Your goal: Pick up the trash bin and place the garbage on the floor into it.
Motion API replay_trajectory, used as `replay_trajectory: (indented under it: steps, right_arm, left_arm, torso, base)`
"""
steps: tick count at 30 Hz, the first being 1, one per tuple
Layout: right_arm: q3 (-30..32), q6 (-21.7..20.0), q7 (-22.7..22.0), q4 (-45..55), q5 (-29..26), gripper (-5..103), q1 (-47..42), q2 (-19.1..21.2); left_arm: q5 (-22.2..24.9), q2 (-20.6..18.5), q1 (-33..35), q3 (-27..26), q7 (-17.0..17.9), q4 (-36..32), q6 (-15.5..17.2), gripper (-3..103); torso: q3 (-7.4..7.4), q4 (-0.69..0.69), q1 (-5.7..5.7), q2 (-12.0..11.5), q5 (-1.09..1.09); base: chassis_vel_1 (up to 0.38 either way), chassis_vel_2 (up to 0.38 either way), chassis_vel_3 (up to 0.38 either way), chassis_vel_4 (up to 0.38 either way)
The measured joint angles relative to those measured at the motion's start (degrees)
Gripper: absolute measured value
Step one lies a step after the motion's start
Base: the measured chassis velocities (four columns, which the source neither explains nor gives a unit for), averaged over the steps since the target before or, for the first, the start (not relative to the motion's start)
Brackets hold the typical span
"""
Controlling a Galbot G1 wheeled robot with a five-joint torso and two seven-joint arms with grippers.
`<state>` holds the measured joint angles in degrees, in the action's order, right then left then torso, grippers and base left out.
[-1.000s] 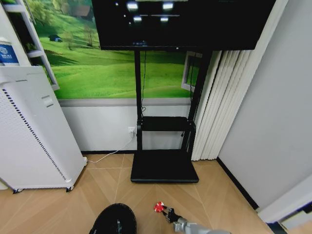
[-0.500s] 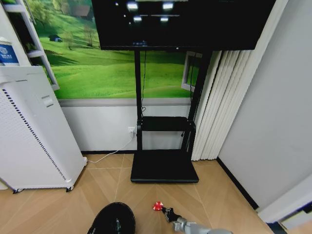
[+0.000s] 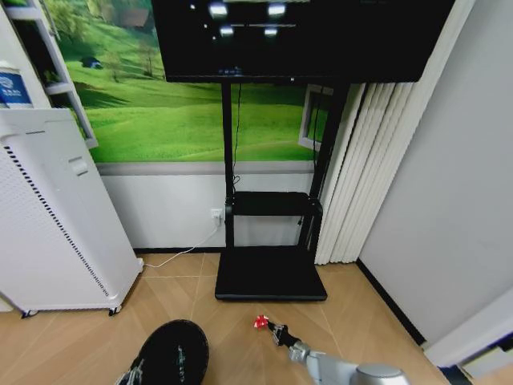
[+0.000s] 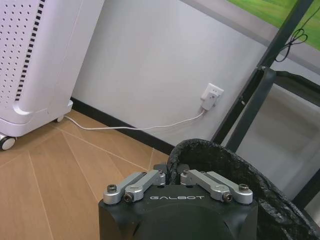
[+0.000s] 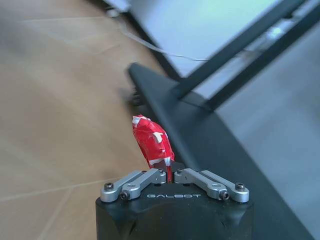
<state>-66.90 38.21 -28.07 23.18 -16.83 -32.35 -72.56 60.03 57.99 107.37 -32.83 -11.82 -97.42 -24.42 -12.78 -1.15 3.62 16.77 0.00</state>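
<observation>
In front of me the wooden floor (image 3: 168, 301) is open between the white cabinet (image 3: 56, 233) on my left and the black base of the TV stand (image 3: 271, 274) straight ahead. To my right the floor ends at a grey wall (image 3: 433, 208) with a dark skirting line, and white folded panels (image 3: 365, 176) stand in the corner beside the stand. Behind the stand the wall carries a green landscape picture (image 3: 184, 112) above a pale lower part, where a white cable (image 4: 135, 127) runs from a socket (image 4: 212, 95) down along the floor.

My right gripper (image 3: 270, 326) reaches forward low over the floor, just before the front edge of the stand's base. Its fingers are closed on a crumpled red-and-white wrapper (image 5: 152, 141), which sticks out past the fingertips.

My left gripper (image 4: 171, 172) is closed on the rim of the trash bin (image 3: 170, 353). The bin is at the lower edge of my head view, to the left of the wrapper and clearly apart from it, with its dark opening turned upward. From my left wrist I see its black rim curving away just beyond the fingers.
</observation>
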Motion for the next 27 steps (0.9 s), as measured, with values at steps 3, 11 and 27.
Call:
replay_trajectory:
  steps: [3, 11, 27]
  right_arm:
    - [3.1, 1.2, -1.2, 2.1, 0.4, 3, 0.7, 2.5]
    - [11.4, 6.1, -2.6, 4.5, 7.5, 3, 0.8, 5.8]
    - [20.4, 7.8, -5.5, 16.1, 13.1, 2, -1.0, 8.3]
  left_arm:
    - [2.8, -2.9, -5.4, -0.3, 1.0, 3.9, 1.5, 7]
    - [4.7, -7.1, -16.2, 3.0, 2.5, 9.2, 3.9, 7]
    - [6.8, -9.1, -32.0, 17.7, 4.2, 15.5, 7.8, 7]
  torso:
    - [0.00, 0.00, 0.00, 0.0, -0.02]
    - [-0.01, -0.01, 0.00, 0.0, 0.00]
    - [0.00, -0.01, 0.00, 0.0, 0.02]
  base:
    - [0.000, 0.000, 0.000, 0.000]
    - [0.000, 0.000, 0.000, 0.000]
    - [0.000, 0.000, 0.000, 0.000]
